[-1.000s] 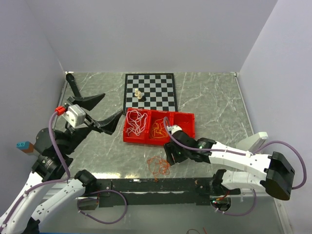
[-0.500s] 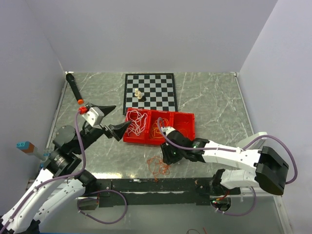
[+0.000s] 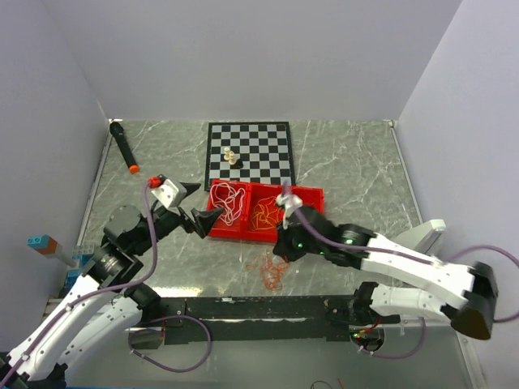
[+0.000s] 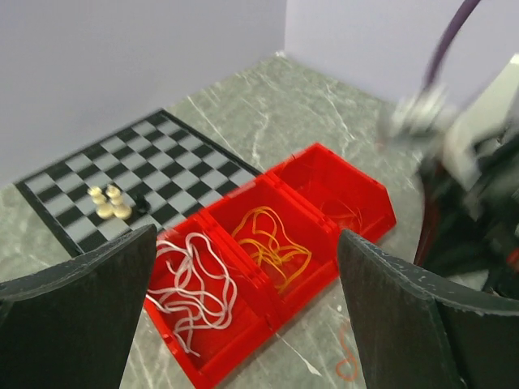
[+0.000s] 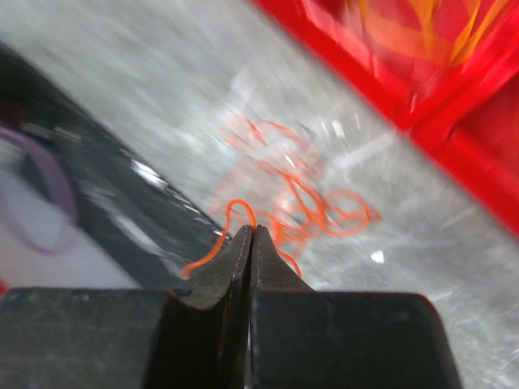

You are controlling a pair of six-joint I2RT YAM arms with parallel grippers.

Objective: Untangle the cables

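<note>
A red-orange cable tangle (image 3: 272, 272) lies on the marble table in front of the red three-part tray (image 3: 315, 194). My right gripper (image 3: 278, 253) hangs just above it, shut on one loop of the red-orange cable (image 5: 243, 209), which arches over the pinched fingertips (image 5: 253, 230). The remaining strands (image 5: 312, 203) trail on the table. White cables (image 4: 190, 284) fill the tray's left compartment and yellow-orange cables (image 4: 272, 243) the middle one. My left gripper (image 4: 247, 235) is open and empty above the tray's left end (image 3: 195, 204).
A chessboard (image 3: 249, 152) with a few chess pieces (image 3: 231, 158) lies behind the tray. A black marker with an orange tip (image 3: 123, 146) rests at the far left. The black mounting rail (image 3: 259, 308) runs along the near edge, close to the tangle.
My right gripper closed on a loop of the red-orange cable and rose slightly. The left arm swung in from the left, toward the tray's left end, still open.
</note>
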